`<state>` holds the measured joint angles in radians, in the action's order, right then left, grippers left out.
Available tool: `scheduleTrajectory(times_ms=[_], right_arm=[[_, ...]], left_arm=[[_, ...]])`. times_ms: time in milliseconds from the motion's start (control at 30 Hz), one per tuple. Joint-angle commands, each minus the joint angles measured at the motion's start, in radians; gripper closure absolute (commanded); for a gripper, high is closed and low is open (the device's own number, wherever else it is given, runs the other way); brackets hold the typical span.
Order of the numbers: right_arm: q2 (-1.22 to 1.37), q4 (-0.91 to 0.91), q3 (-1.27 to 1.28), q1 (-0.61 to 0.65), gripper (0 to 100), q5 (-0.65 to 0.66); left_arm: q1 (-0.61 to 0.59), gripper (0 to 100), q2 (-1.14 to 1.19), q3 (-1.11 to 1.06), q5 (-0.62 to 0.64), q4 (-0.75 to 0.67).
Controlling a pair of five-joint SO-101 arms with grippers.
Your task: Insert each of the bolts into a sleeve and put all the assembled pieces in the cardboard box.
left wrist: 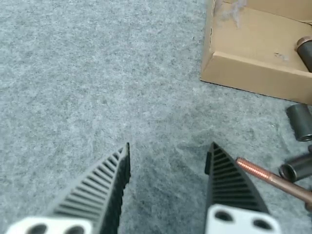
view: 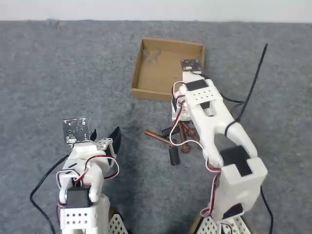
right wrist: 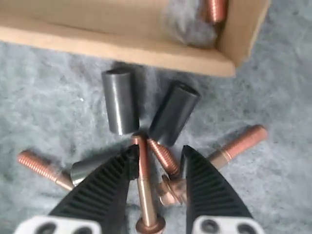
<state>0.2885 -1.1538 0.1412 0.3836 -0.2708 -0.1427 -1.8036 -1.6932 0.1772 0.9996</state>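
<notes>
A small robot work table, like in a lab or a hobby workshop.
The table is covered with a grey fuzzy mat (view: 58, 73), and a plain white wall (view: 146, 9) runs behind it. Two little white robot arms stand side by side, the left arm (view: 83, 190) and the right arm (view: 219, 131), with loose wires (view: 254, 80) trailing off them. Copper-coloured bolts (view: 157, 137), dark sleeves (view: 174, 156) and a cardboard box (view: 146, 92) lie on the mat.
</notes>
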Motion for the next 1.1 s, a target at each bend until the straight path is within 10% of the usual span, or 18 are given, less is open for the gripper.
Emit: scheduleTrajectory(times_ms=[0,1067], right_arm=[[0.008,0.039,-0.077,-0.007,88.6,-0.009],[-0.125,-0.082,-0.072,-0.071,99.3,0.000]], left_arm=[[0.002,76,-0.017,0.008,-0.009,-0.023],[0.002,76,-0.017,0.008,-0.009,-0.026]])
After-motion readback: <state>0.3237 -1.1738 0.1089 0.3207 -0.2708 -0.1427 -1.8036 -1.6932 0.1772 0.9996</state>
